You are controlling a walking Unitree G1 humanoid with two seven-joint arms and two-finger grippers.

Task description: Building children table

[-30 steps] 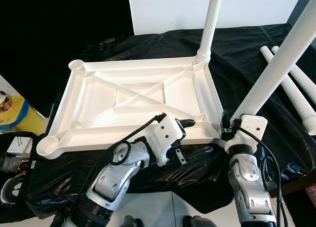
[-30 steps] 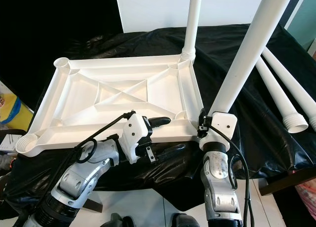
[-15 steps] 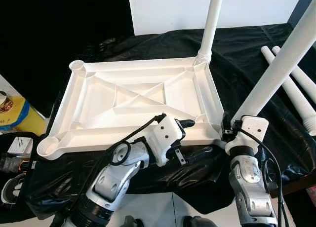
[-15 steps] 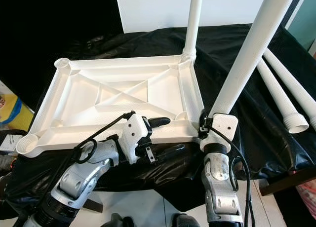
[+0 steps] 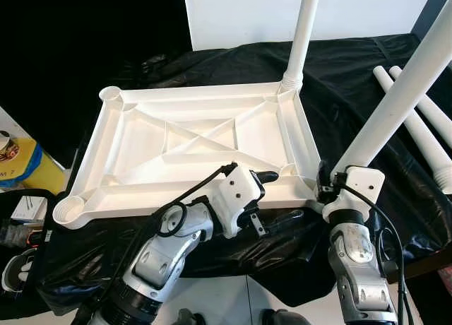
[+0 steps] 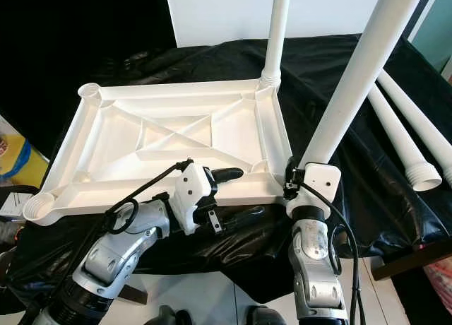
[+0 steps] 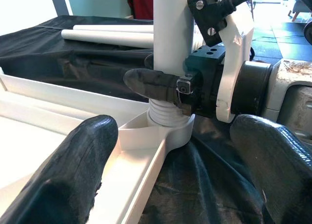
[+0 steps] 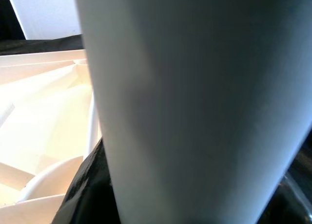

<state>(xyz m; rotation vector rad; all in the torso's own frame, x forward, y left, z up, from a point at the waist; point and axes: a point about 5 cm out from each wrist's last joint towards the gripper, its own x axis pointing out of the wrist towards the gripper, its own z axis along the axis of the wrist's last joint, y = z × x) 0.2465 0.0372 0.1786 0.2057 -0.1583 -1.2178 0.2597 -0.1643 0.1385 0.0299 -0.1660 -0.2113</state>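
Observation:
The white table top [image 5: 141,138] lies upside down on black cloth. One white leg [image 5: 302,35] stands in its far right corner socket. A second leg [image 5: 402,92] leans to the right, its threaded end [image 7: 168,118] sitting in the near right corner socket. My right gripper [image 5: 323,188] is shut on this leg just above the socket, and one of its fingers [image 7: 156,85] wraps the tube. My left gripper [image 5: 281,198] is open and straddles the near rim beside that corner, with one finger [image 7: 73,180] over the rim and the other [image 7: 275,168] over the cloth.
Two loose white legs [image 5: 427,131] lie on the cloth to the right. The far left socket [image 5: 109,94] and the near left socket [image 5: 68,210] hold nothing. A yellow container [image 5: 28,166] stands at the left, and a white board [image 5: 240,14] stands behind.
The held leg leans very slightly further right. Both grippers and the table top stay where they were.

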